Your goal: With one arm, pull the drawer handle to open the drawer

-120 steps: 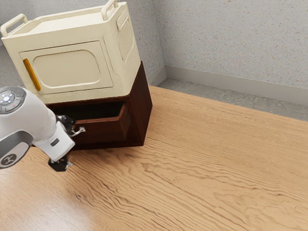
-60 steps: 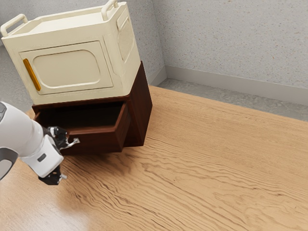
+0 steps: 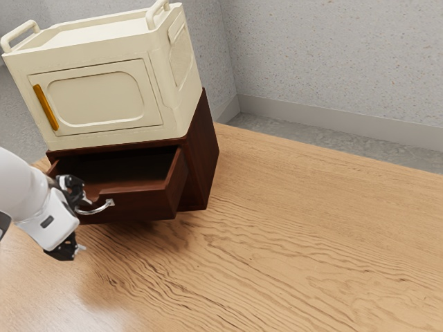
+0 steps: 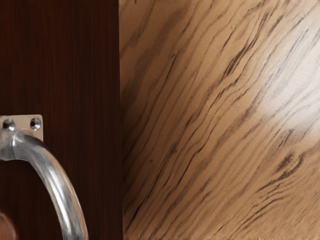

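My gripper (image 3: 84, 224) is open in the exterior view, with one finger above the other and a wide gap between them. Its upper finger is close to the far-left part of the curved silver handle (image 3: 104, 207); whether they touch, I cannot tell. The dark brown drawer (image 3: 142, 205) stands pulled out of its cabinet (image 3: 203, 155), its inside visible from above. In the wrist view the handle (image 4: 57, 182) curves out from its screwed plate on the drawer front (image 4: 82, 75).
A cream box (image 3: 97, 100) with a yellow-handled door sits on top of the cabinet. The wooden table (image 3: 297, 242) stretches toward the exterior view's right, and a speckled wall (image 3: 332, 55) rises behind.
The drawer has slid further out of the cabinet, mostly in the earlier half-second. My hand has moved toward the exterior view's left and lower, latterly drawing back and uncovering more of the handle.
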